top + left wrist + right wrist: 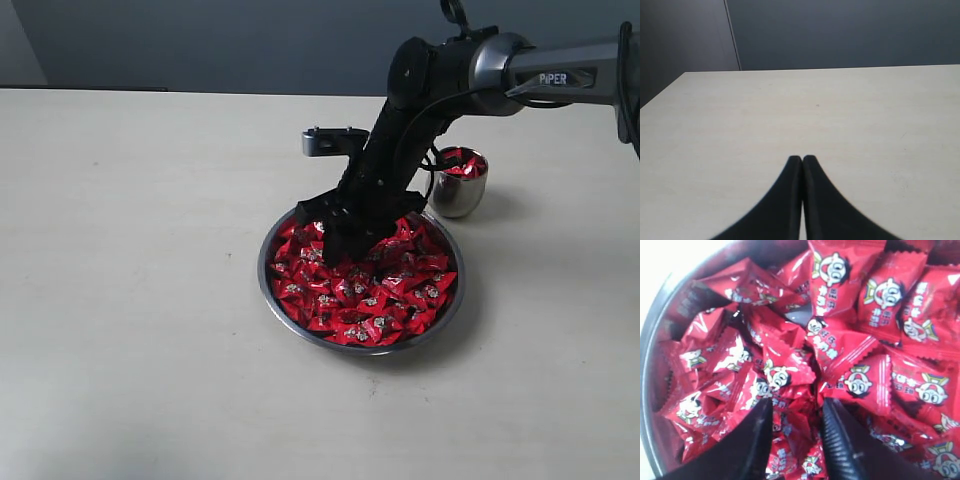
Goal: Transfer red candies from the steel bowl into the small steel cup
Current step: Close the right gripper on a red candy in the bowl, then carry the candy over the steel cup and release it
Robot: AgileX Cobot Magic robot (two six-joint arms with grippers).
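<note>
Deep in steel bowl point(362, 349) of red candies point(375, 295) with right gripper point(795, 407), fingers point(752, 445) parted, hold impossible to tell; left gripper point(802, 159) clenched.

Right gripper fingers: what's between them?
Red candies heaped in the bowl; the fingers straddle them. The right wrist view shows this.

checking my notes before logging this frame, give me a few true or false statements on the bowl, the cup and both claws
1. The small steel cup is empty. False: red candies already lie in it.
2. The right claw is down among the red candies in the steel bowl. True.
3. The left claw is spread wide. False: its fingers are pressed together above the table.
4. The cup stands outside the bowl, close to its rim. True.
</note>
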